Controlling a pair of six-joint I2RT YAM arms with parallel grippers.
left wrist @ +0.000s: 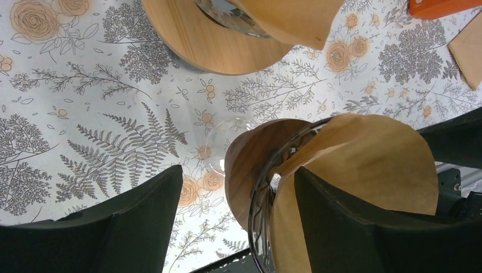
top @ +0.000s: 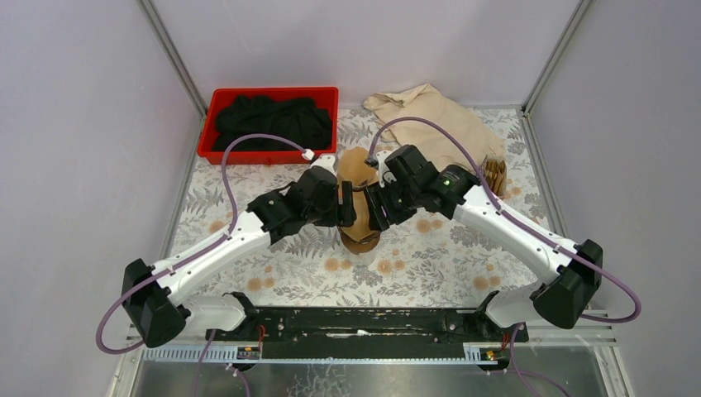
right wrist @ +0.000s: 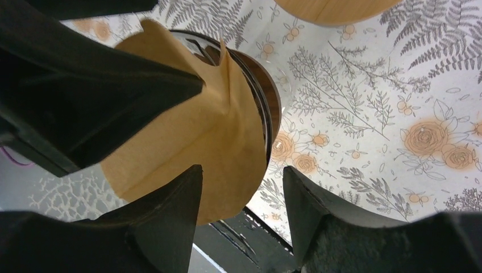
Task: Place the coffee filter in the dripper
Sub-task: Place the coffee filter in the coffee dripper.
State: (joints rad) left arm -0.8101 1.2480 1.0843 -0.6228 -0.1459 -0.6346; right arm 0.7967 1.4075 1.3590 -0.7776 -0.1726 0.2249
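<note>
A glass dripper with a wooden collar (top: 360, 245) stands at the table's middle, between my two grippers. It also shows in the left wrist view (left wrist: 250, 162) and the right wrist view (right wrist: 268, 96). A brown paper coffee filter (left wrist: 369, 153) sits in its mouth, loosely opened and creased, standing above the rim (right wrist: 193, 131). My left gripper (left wrist: 237, 170) is open; the dripper's rim lies between its fingers, and one finger (left wrist: 352, 227) is against the filter. My right gripper (right wrist: 241, 169) is open just above the filter's edge. In the top view they meet over the dripper, left (top: 347, 208) and right (top: 374, 207).
A second wooden-based dripper with a filter (top: 355, 165) stands just behind (left wrist: 210, 40). A red bin of black cloth (top: 269, 120) is at the back left, a beige cloth (top: 430, 112) at the back right, and a stack of brown filters (top: 494, 174) to the right. A black rail (top: 355, 318) runs along the near edge.
</note>
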